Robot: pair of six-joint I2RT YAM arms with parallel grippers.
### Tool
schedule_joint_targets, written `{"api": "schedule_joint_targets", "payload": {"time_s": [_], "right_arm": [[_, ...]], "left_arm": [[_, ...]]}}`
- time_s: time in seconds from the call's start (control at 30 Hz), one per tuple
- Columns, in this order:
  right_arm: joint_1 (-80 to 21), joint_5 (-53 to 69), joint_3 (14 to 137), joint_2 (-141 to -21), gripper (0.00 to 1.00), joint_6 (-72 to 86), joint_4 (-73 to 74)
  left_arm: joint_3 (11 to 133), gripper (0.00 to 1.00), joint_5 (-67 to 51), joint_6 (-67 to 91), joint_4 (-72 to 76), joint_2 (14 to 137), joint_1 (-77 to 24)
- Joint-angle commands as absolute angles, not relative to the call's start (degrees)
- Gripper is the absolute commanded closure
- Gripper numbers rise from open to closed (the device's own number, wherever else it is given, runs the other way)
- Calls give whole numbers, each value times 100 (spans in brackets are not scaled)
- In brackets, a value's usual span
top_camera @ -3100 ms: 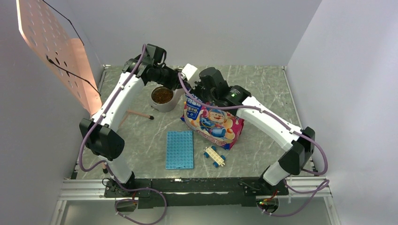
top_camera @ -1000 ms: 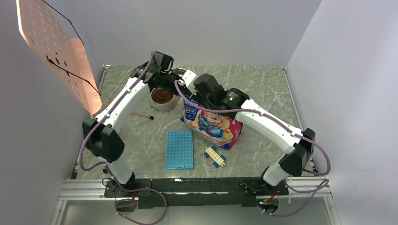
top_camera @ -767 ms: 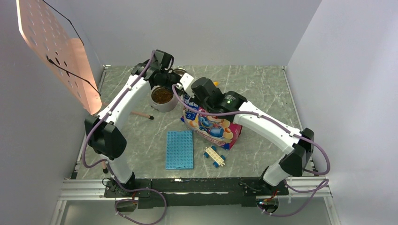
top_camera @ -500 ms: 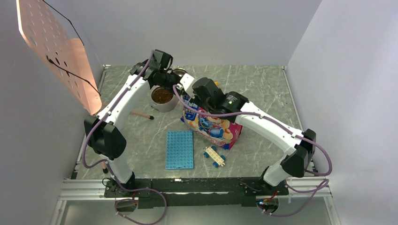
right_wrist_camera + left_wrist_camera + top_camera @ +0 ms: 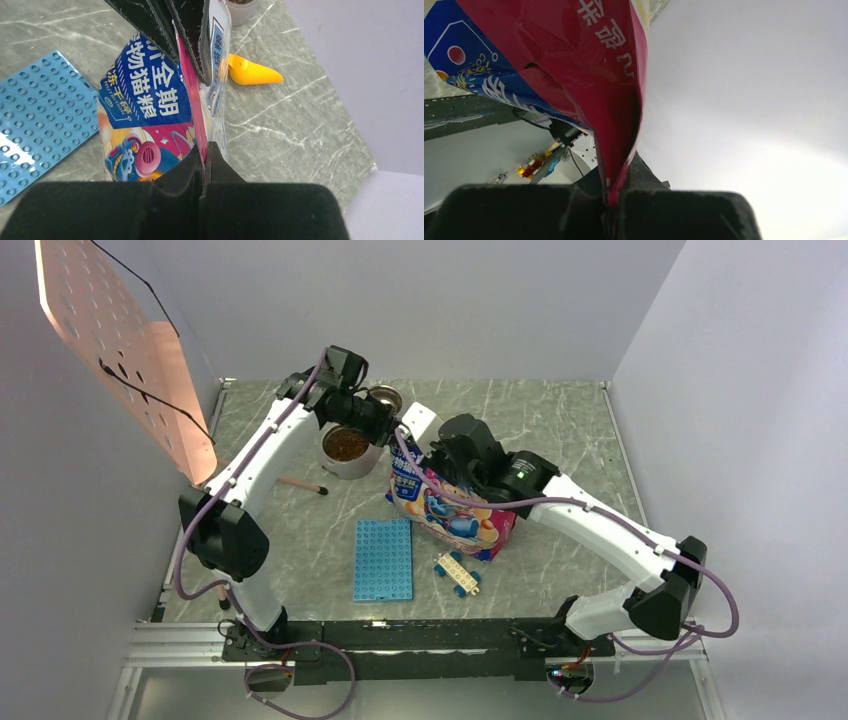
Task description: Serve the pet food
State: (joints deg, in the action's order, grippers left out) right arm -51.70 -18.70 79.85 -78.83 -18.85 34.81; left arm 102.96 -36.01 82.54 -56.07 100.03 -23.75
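I have the left tool (image 5: 613, 197) and right tool (image 5: 204, 172) both pinching the pet food bag (image 5: 455, 510) between them, to press its mouth shut.

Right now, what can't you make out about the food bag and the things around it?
Inside the bag: no view looks into its mouth; both wrist views show only outer print, so open or sealed is unclear.
The yellow scoop: top view, hidden behind the right arm.
The far steel bowl: top view, partly behind the left arm, contents too small to tell.
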Motion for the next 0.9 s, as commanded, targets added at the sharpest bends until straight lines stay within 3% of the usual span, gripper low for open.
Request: {"api": "schedule_joint_targets", "payload": {"time_s": [0.0, 0.17, 0.2, 0.23, 0.47, 0.6, 0.77, 0.87], "right_arm": [[-4825, -3009, 7935, -6722, 100, -1893, 5133], [-4783, -3184, 7812, -6732, 91, -1917, 5137], [-4760, -3140, 7765, -6727, 91, -1947, 5098], [-4737, -3106, 7734, -6736, 100, -1985, 5053], [-4622, -2640, 8028, -6876, 100, -1878, 5002], [-4509, -1938, 8064, -6821, 100, -1851, 4993], [-4510, -1559, 8248, -6915, 100, -1679, 4998], [-4514, -1476, 8315, -6949, 100, -1635, 4997]], "left_arm": [[10541, 100, -2510, 8056, -5648, 10014, -1683], [10541, 100, -2515, 8077, -5638, 10020, -1680], [10547, 100, -2514, 8069, -5649, 10020, -1684], [10547, 100, -2520, 8068, -5647, 10020, -1679], [10417, 100, -2620, 8141, -5557, 9933, -1687], [9761, 99, -2940, 8401, -4581, 9660, -1727], [9186, 43, -3236, 8644, -3739, 9416, -2179], [9184, 33, -3277, 8614, -3557, 9407, -2522]]}}
